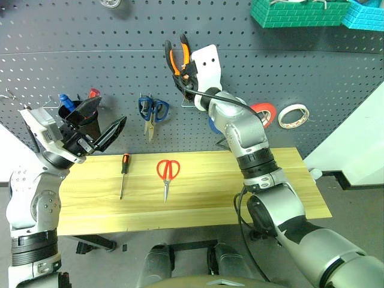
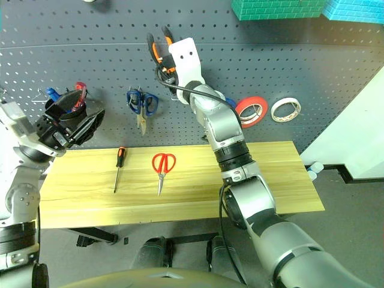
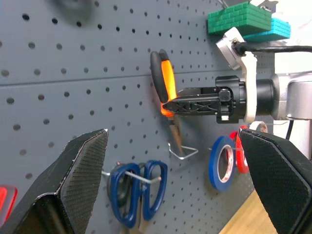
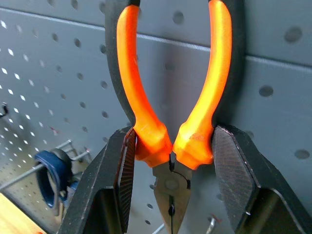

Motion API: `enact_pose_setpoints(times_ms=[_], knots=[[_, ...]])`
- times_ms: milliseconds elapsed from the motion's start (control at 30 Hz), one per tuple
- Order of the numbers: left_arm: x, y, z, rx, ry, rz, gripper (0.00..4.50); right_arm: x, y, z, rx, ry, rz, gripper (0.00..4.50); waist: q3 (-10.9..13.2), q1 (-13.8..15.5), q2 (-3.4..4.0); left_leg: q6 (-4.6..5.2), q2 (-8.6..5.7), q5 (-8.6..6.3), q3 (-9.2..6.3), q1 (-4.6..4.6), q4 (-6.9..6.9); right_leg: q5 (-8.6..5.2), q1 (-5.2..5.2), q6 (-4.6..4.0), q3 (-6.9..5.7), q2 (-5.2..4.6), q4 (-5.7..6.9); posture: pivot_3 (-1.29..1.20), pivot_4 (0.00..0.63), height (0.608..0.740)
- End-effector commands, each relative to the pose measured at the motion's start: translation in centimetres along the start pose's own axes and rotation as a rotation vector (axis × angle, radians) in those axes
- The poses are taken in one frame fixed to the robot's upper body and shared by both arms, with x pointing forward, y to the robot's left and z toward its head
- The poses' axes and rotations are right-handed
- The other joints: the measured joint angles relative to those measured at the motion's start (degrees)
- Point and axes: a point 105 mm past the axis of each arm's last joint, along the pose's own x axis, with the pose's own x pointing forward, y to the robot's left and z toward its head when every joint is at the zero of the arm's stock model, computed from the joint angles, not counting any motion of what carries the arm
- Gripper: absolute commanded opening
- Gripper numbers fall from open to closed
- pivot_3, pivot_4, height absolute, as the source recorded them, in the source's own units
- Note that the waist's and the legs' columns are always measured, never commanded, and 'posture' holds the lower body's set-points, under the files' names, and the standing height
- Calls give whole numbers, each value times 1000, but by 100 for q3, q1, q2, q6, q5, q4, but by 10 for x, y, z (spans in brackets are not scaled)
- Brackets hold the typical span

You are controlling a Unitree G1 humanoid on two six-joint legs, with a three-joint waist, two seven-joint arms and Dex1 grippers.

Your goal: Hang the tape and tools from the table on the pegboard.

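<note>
Upper centre of frame: right end effector (image 1: 185, 77) clenched on orange-and-black pliers (image 1: 178, 59), pressed near pegboard (image 1: 120, 60) above wire hook (image 3: 181, 152). Hanging step underway; next, probably lowering onto hook. Left end effector (image 1: 99, 127) released, idle above worktop (image 1: 198, 204).

Both arms were built of rounded silver-grey shells joined by black ribbed rings. The right gripper (image 1: 182, 65) carried a white plate with small holes at its wrist, and a black cable ran along that forearm. The left gripper (image 1: 96, 129) had broad black fingers (image 3: 73, 185) with finely textured pads
</note>
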Motion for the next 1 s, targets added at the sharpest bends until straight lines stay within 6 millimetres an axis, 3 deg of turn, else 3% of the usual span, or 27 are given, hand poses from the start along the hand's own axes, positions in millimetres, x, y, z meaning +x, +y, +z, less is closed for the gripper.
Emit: enact_pose_setpoints(times_ms=[33,233,467,733,1000], knots=[[3,-5,8,21,-14,-25,4500,0,-4,15,-25,-67,-26,1995,0,-1,0,0,0,0,0,0,0,0,0,0,0,0,0,202,60,740],[5,-11,-1,-6,29,-56,4500,-2,-2,-3,-37,-13,-28,1995,0,-2,0,0,0,0,0,6,0,0,7,0,1,0,0,194,66,740],[6,-11,-4,-19,37,-60,4500,-9,-5,-10,-38,32,-53,1995,2,-10,2,0,0,0,-1,6,0,0,6,-1,0,0,0,173,76,740],[9,-13,-8,-46,35,-72,4500,-15,-8,10,14,-1,-45,4472,2,-16,4,0,0,0,-1,7,0,-1,7,-2,0,0,0,154,76,740],[1,-13,-17,-65,71,-79,4500,-37,-12,34,39,-50,6,4472,3,-19,4,1,1,0,-1,8,0,-1,7,-2,0,0,-1,141,76,740]])
